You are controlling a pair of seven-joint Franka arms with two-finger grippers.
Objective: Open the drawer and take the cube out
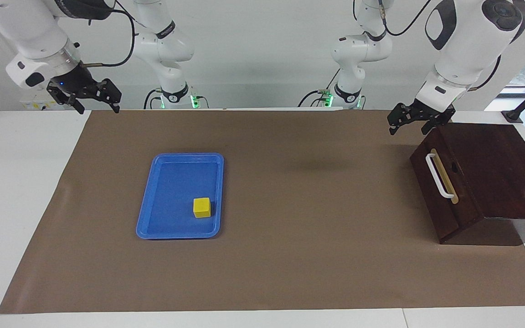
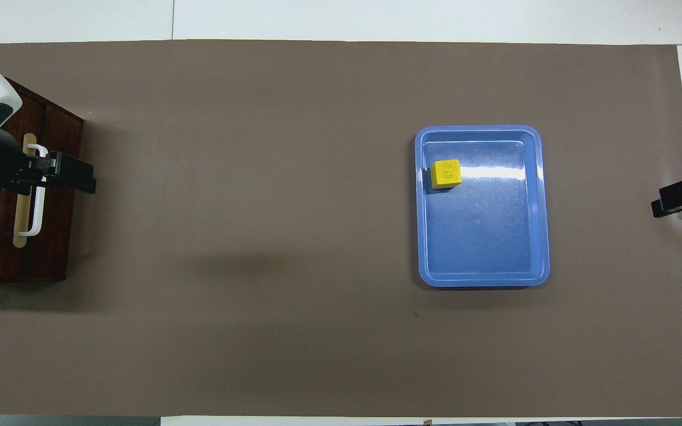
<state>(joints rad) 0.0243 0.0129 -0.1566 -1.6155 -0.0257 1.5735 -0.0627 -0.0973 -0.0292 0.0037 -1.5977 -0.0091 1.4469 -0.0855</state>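
Observation:
The small yellow cube lies in the blue tray, near the tray's corner farther from the robots. The drawer sits shut in its dark wooden box at the left arm's end, its white handle free. My left gripper hangs open over the box's drawer front by the handle, holding nothing. Over the mat's edge at the right arm's end, my right gripper is raised, open and empty.
A brown mat covers most of the white table. The wooden box has a flat top behind its drawer front and takes up the left arm's end.

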